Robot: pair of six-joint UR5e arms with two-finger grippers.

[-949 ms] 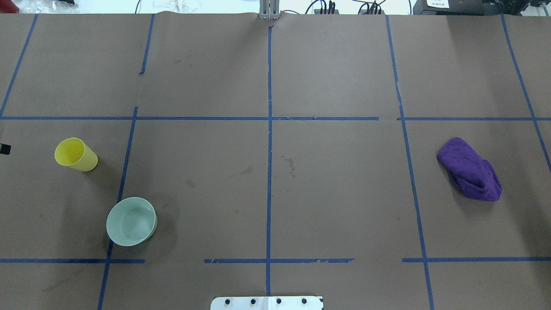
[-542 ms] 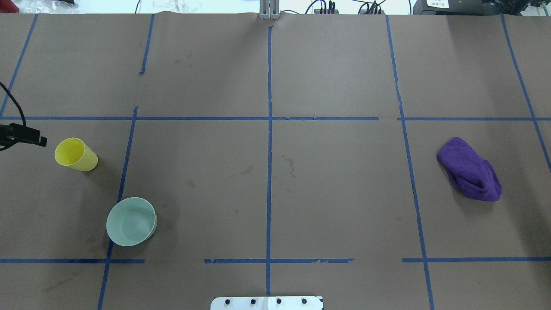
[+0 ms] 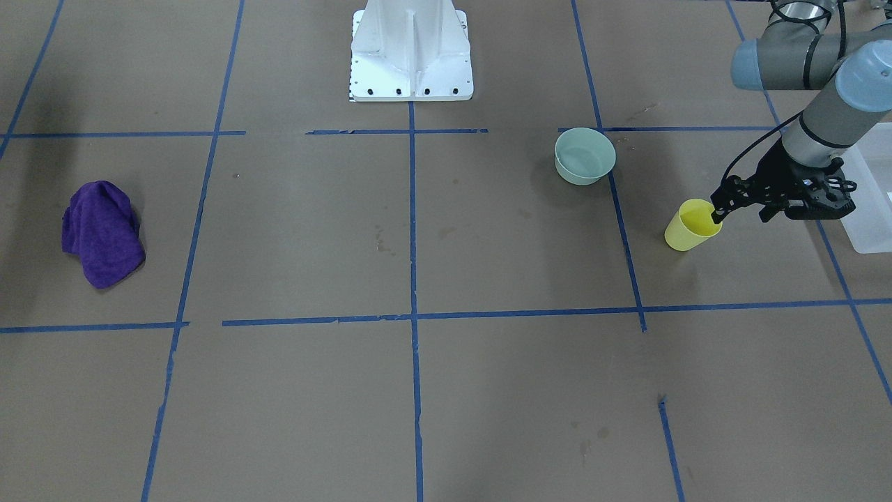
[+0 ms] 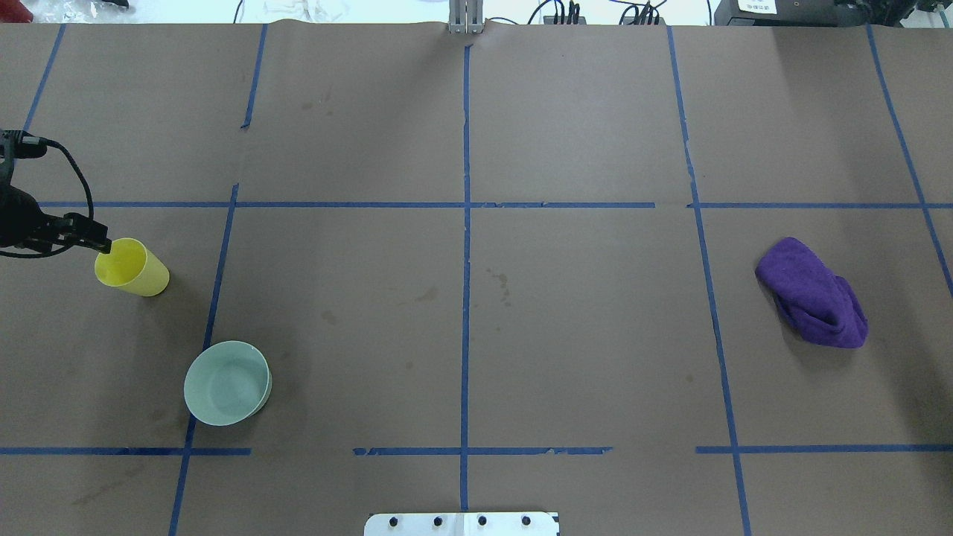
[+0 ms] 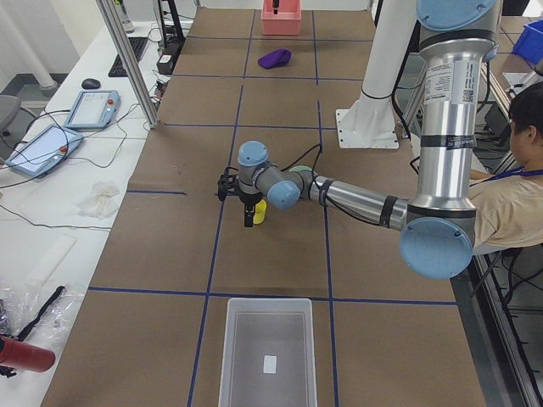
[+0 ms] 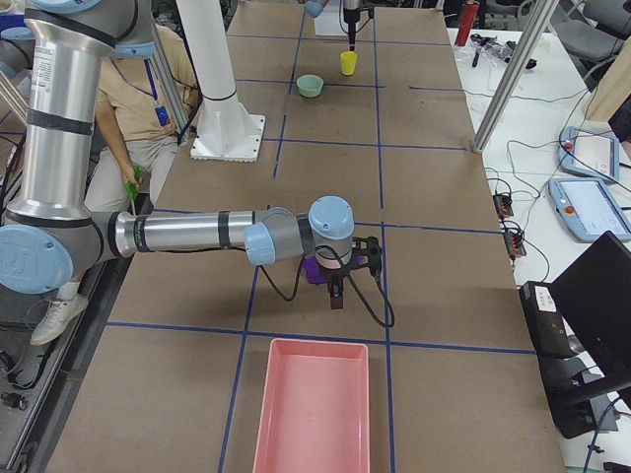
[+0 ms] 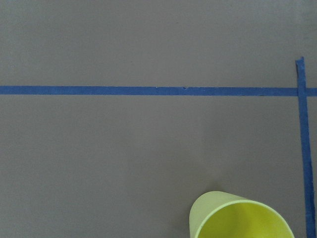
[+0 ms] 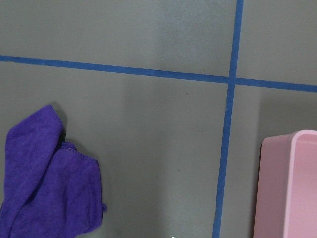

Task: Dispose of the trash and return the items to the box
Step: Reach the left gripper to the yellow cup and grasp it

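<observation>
Approach step on the yellow cup (image 3: 688, 226) — the left pincer (image 3: 718, 213) hangs with its tips at the cup's rim, on the side nearest the box (image 3: 871, 209). Spread open, though the left wrist view shows no fingers. Cup stands upright on the counter (image 4: 581, 335), with the mint bowl (image 3: 585, 157) near it. Both are outside the box, which sits at the counter's end past the left arm. Right pincer (image 6: 335, 294) hovers by the purple cloth (image 6: 314, 268), near the pink bin (image 6: 264, 414); its state is not readable. Next move, by my judgement — straddle the cup wall, close, lift, carry it over the box.
</observation>
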